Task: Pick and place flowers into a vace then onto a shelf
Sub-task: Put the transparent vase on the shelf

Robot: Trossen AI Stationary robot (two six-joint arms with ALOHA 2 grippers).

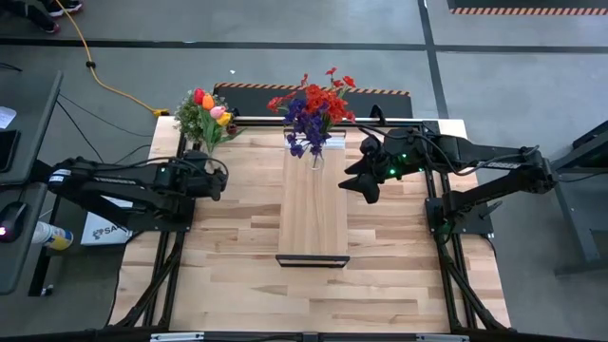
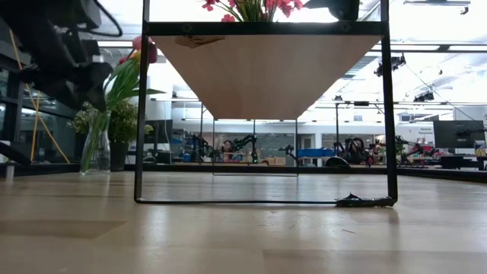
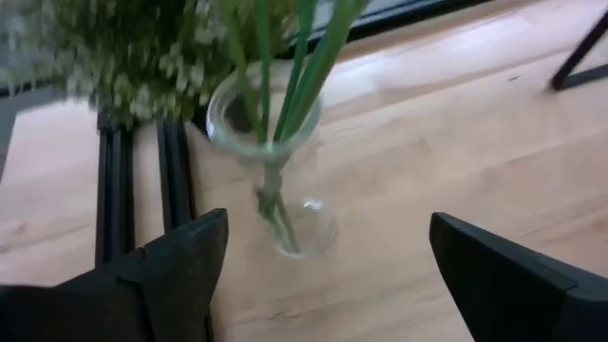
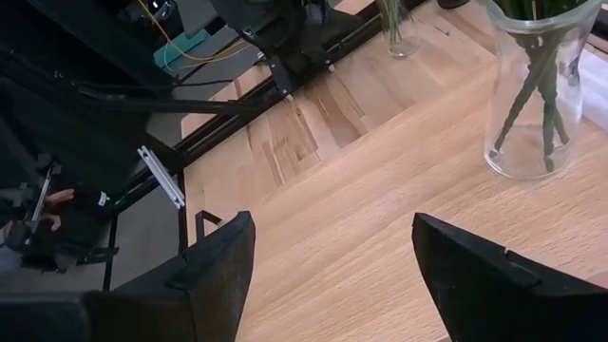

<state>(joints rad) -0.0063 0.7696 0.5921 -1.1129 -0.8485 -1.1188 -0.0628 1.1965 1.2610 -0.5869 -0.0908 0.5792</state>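
Observation:
A glass vase (image 3: 271, 152) with green stems and red, orange and pink flowers (image 1: 211, 106) stands on the table at the far left. My left gripper (image 3: 328, 275) is open just short of it, a finger on either side and nothing between them. A second vase (image 4: 537, 95) of red and purple flowers (image 1: 313, 109) stands on the far end of the shelf (image 1: 313, 214). My right gripper (image 1: 366, 185) hovers open over the shelf's right edge, near that vase.
A bushy pale-green plant (image 3: 133, 47) stands right behind the left vase. Dark frame rails (image 3: 142, 171) run beside that vase. The shelf stands on thin dark legs (image 2: 141, 114). Bare plank tabletop (image 1: 313, 294) lies toward the near edge.

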